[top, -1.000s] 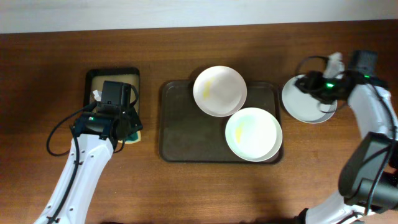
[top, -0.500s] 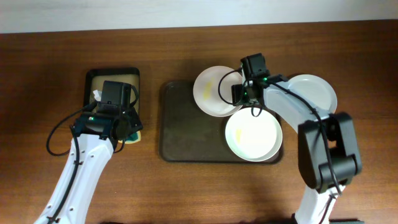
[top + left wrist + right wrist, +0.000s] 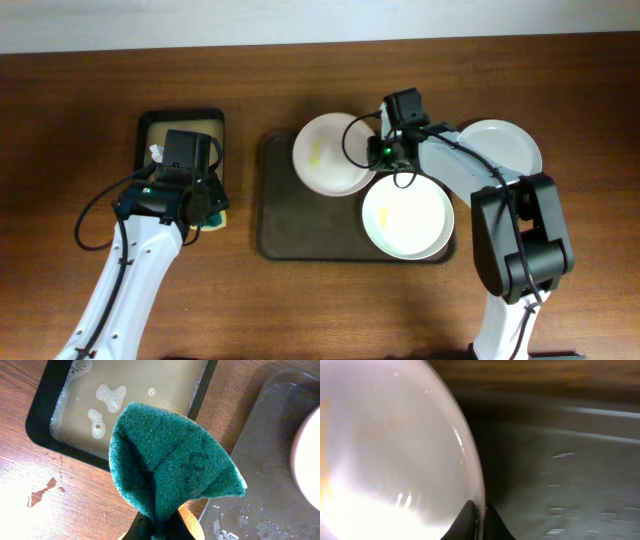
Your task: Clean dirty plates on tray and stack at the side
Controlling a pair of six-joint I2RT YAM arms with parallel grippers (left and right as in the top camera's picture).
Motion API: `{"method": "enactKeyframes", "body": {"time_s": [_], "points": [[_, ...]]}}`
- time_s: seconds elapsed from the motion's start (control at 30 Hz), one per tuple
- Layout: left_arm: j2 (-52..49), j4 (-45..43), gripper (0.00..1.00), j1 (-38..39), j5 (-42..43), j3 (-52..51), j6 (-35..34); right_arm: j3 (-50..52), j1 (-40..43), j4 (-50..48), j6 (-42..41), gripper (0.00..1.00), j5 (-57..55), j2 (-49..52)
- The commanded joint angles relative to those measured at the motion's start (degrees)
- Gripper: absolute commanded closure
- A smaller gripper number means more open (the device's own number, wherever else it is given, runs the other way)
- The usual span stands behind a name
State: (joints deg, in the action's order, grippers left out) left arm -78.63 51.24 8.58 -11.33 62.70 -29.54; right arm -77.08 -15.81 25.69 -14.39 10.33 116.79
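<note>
Overhead, I get even, soft light and faint shadows. My left wrist view is sharp on the green sponge (image 3: 170,465), with white glare on the table (image 3: 20,492) at lower left. My right wrist view smears: the plate (image 3: 385,460) blows out white, the tray (image 3: 560,470) beside it dim and blurred.

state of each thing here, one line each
upper plate: at the tray's far edge, yellow smear, rim pinched by right gripper
lower plate: flat on the tray, yellow smear, free
side plate: on the table right of the tray, no smear visible
tray: wet, holds two plates
sponge: folded, held by left gripper
black tray: holds soapy water
</note>
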Motion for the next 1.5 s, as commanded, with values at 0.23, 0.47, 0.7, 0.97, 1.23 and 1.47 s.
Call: {"method": "enactKeyframes", "body": {"time_s": [0.23,0.47,0.7,0.97,1.23,1.47], "points": [[0.46,-0.17,1.0,-0.22,-0.17,-0.09,0.96,-0.61,-8.35,10.27,0.59,0.79,5.46,1.25],[-1.42,-0.83,1.0,-0.22,1.29,-0.09,0.96,-0.61,-8.57,7.28,0.02,0.53,-0.02,1.33],[-1.51,-4.5,1.0,-0.22,7.52,-0.09,5.27,0.48,-11.08,6.21,-1.16,0.53,0.37,2.73],[-1.62,-3.96,1.0,-0.17,7.56,-0.09,5.27,0.7,-13.42,7.19,-6.23,0.82,-2.03,2.8],[-3.19,-4.76,1.0,1.25,12.09,-0.09,7.39,0.68,-13.42,10.16,-7.1,0.8,0.55,2.8],[-9.11,-8.98,1.0,6.73,16.96,-0.09,7.3,0.68,-13.29,12.92,-7.15,0.96,-0.5,2.8]]}}
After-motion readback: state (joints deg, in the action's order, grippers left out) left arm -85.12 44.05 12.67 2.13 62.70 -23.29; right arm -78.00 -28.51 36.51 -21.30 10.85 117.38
